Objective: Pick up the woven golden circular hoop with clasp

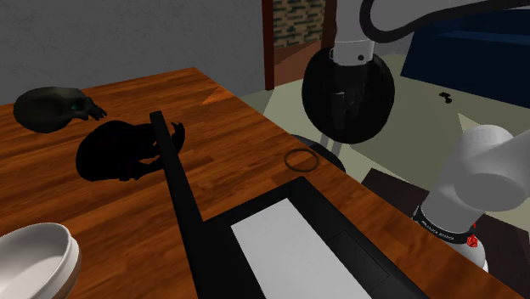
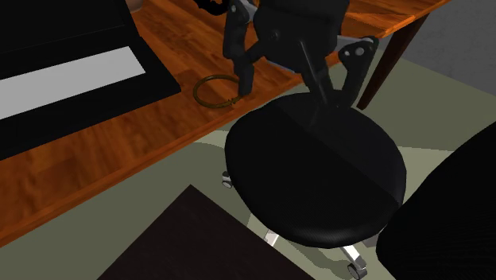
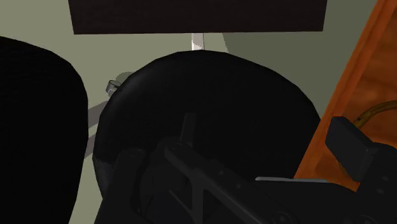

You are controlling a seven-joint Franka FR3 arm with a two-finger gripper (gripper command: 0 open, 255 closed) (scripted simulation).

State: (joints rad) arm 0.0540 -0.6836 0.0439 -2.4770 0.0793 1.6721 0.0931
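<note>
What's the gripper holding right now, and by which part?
Nothing: the gripper, jaws open, is clear of the hoop, which lies on the table.

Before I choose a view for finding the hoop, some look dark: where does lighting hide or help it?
Shoulder view: dim, the hoop a thin dark ring on the table. Second exterior view: best lit, its gold reads clearly. Wrist view: chair seat flat black; a hoop arc beside it.

No legible text or markings except the "FRANKA EMIKA" label on the robot's base.
</note>
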